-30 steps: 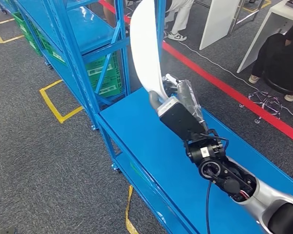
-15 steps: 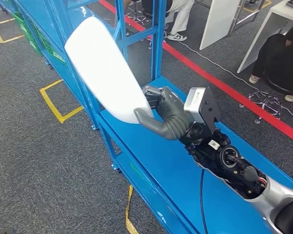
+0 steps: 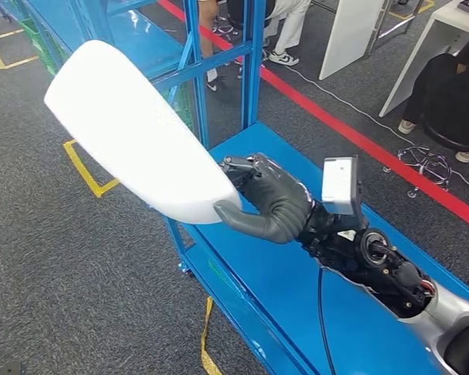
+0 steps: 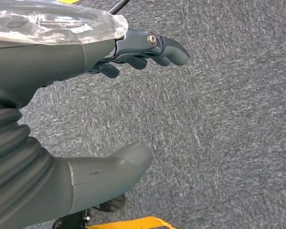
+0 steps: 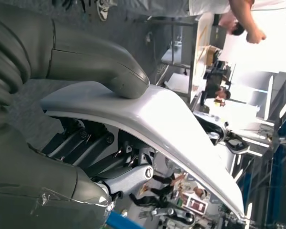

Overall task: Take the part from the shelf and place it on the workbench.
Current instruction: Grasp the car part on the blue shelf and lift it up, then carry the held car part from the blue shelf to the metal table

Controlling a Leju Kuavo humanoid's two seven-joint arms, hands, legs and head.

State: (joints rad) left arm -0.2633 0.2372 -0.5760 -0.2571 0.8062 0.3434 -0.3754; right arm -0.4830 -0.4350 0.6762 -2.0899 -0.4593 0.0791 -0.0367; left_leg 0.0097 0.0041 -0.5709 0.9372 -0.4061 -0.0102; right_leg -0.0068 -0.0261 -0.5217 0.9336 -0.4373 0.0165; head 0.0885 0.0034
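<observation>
Part: white curved panel (image 3: 134,133), long and smooth, glossy underside in the right wrist view (image 5: 163,119). Held up in the air, off the shelf.
Right hand: (image 3: 267,199) grips the part's narrow end, thumb (image 5: 98,67) pressed on one face, dark fingers (image 5: 84,148) curled against the other. Firm-looking hold.
Part position: narrow end over the bench's near edge; broad end juts out past the bench, over the carpet and in front of the shelf frame. Touches no surface.
Bench: blue top (image 3: 279,281), running under the right arm. Bare blue where it shows.
Shelf: blue frame (image 3: 191,62) just beyond the bench's far end.
Left hand: (image 4: 98,109) hangs over grey carpet, thumb and fingers apart, nothing in it.
Done: pick-up, judging by the part being clear of the shelf and in hand.
Left: bring the part fully over the bench, lower it flat, let go, draw the hand off.
Risk: long overhang; the broad end could catch the shelf upright on a swing.
Bystanders: people seated and standing beyond the red floor line (image 3: 362,141).
</observation>
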